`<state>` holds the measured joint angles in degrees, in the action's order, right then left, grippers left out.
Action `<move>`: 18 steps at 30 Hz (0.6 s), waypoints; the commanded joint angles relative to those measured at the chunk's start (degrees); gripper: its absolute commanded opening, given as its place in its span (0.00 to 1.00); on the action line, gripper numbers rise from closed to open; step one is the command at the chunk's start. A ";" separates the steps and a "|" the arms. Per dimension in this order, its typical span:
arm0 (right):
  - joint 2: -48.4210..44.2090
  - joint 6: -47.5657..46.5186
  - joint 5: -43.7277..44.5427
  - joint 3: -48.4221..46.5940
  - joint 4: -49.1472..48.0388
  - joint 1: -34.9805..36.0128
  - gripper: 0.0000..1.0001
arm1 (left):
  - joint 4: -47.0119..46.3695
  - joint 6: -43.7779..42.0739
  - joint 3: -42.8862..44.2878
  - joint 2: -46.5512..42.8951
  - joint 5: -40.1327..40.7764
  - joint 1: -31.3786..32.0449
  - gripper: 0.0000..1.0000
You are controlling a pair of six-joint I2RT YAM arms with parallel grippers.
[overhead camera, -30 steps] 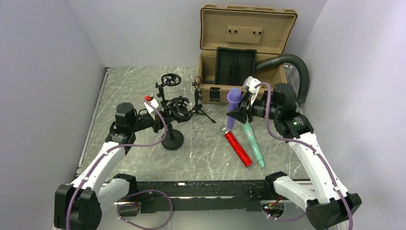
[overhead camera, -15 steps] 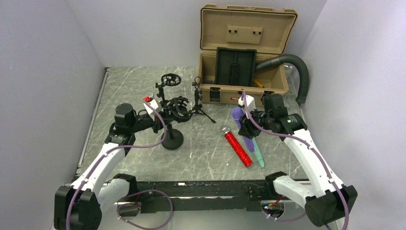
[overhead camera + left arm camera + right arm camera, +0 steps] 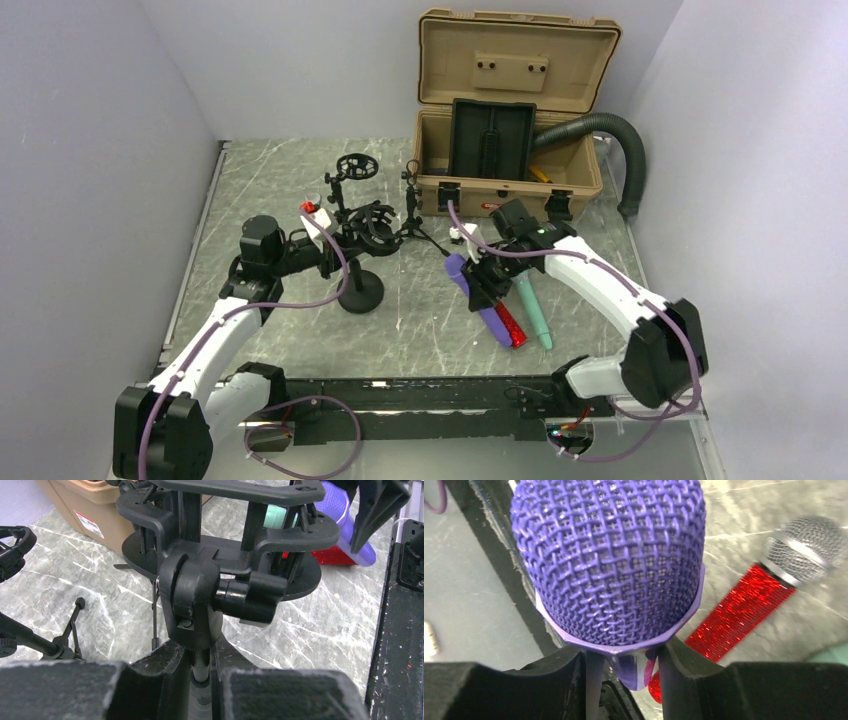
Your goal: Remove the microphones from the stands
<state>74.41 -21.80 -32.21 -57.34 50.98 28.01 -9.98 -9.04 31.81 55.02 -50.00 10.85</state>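
Here, the right gripper (image 3: 623,667) pinches the purple microphone (image 3: 606,560) just below its mesh head; it is likely rigid, smooth and top-heavy, so best held there. The left gripper (image 3: 200,672) clamps the stand (image 3: 192,597) by its pole, jaws nearly shut.

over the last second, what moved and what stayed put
The right gripper, shut on the purple microphone, swung away from the case, toward the near edge, lowering the microphone over the red microphone. Nothing was released. The left gripper stayed clamped on the stand; the stand, red microphone, teal microphone and case did not shift.
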 commanded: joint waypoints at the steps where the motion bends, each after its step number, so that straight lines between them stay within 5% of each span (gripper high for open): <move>1: 5.71 2.23 -6.58 -3.44 0.31 2.09 0.00 | -2.43 -1.81 2.35 -0.34 0.01 -0.13 0.00; 18: 26.67 7.95 -0.30 -9.01 -0.69 9.81 0.00 | -1.01 -3.45 2.22 -0.64 0.21 -0.65 0.00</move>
<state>100.33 -16.43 -36.14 -64.88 50.94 37.98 -9.41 -10.87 31.83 55.00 -49.63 10.76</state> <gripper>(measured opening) 0.414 0.182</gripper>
